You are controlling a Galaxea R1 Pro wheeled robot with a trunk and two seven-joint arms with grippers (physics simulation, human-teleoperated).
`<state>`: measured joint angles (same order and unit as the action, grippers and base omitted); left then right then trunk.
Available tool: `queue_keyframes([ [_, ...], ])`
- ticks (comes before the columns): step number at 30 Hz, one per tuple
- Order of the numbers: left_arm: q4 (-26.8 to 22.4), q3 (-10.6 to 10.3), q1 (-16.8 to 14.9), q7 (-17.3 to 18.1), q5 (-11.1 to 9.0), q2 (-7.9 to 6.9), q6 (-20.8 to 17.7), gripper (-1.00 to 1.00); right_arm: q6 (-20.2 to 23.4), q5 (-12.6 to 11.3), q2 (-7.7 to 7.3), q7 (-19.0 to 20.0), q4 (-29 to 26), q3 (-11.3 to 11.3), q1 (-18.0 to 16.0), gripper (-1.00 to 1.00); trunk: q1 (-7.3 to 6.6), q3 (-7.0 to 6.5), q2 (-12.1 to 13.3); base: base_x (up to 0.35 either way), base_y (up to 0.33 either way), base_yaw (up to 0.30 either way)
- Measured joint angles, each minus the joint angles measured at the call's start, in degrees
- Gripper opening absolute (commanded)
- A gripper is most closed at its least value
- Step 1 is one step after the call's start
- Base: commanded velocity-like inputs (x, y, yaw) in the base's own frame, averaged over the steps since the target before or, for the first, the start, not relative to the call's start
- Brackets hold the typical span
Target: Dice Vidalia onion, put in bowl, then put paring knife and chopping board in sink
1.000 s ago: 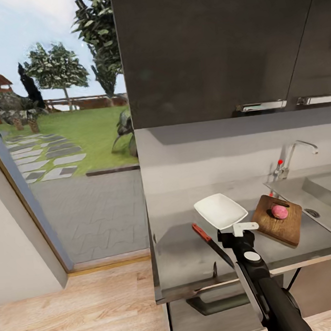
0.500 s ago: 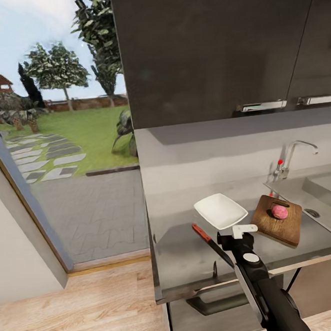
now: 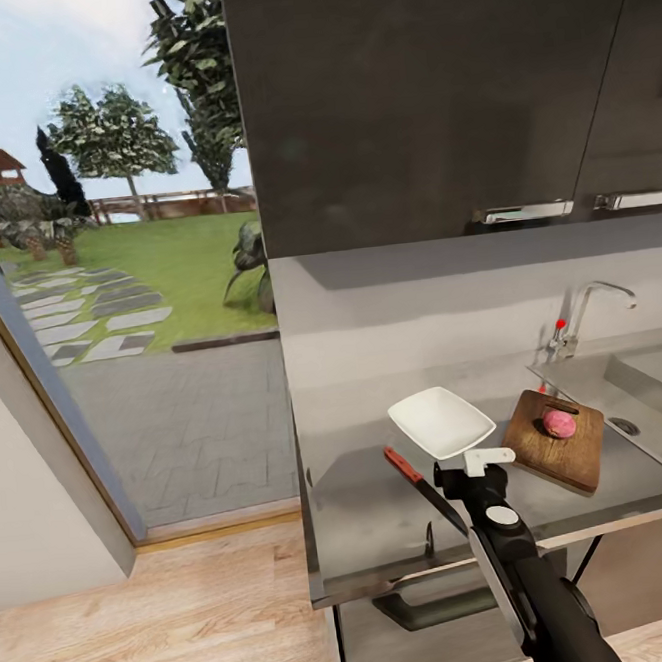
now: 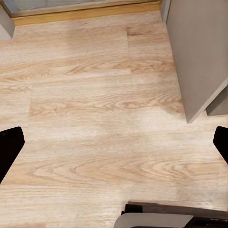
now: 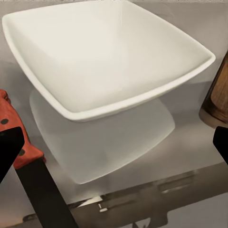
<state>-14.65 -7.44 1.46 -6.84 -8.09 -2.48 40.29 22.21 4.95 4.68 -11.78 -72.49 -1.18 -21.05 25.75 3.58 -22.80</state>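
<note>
Where right hand [image 3: 461, 468] hovers, bowl [image 3: 441, 422] edge visible, knife [image 3: 422, 487] blade cut off

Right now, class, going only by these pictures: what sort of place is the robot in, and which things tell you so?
A home kitchen, most likely: a steel sink with a chrome tap set in a grey countertop, dark wall cabinets above, and a chopping board beside a white bowl.

Dark glossy wall cabinets [image 3: 431, 91] hang beside a wide window [image 3: 114, 260] above light wood-plank floor [image 3: 156, 627].

Bowl [image 3: 441, 422] wedged between knife [image 3: 423, 489] and board [image 3: 556, 439].
</note>
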Motion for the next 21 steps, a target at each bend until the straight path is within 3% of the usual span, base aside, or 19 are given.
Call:
queue_keyframes([
  [21, 0.0, 0.0, -0.1, 0.0, 0.0, 0.0, 0.0, 1.0, -0.3, 0.0, -0.07, 0.0, -0.1, 0.0, 0.0, 1.0, 0.0, 1.33, 0.0, 0.0, 0.0, 0.0],
])
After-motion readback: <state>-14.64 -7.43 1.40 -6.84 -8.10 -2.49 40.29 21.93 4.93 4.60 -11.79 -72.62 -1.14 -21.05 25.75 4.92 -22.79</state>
